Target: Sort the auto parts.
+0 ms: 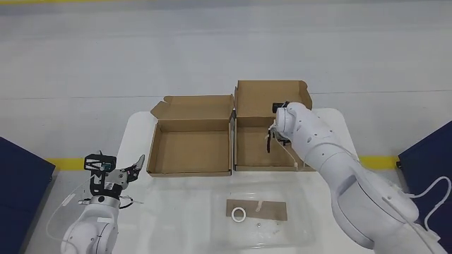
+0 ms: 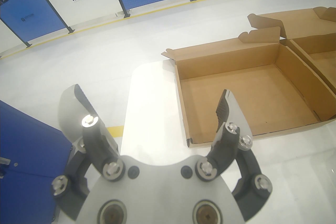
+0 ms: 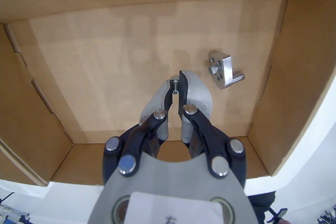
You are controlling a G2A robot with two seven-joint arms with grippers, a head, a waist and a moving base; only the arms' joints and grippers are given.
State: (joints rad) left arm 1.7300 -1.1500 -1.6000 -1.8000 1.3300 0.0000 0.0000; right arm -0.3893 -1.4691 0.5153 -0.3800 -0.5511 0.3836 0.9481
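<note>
Placing step: right jaws pinch a small screw [image 3: 175, 85] over the box [image 3: 92, 64], bracket [image 3: 221, 70] just beside; opening seems next, left jaws stand wide.

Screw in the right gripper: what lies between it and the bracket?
One finger of the right gripper holding the screw, then bare box floor; the right wrist view shows it.
</note>
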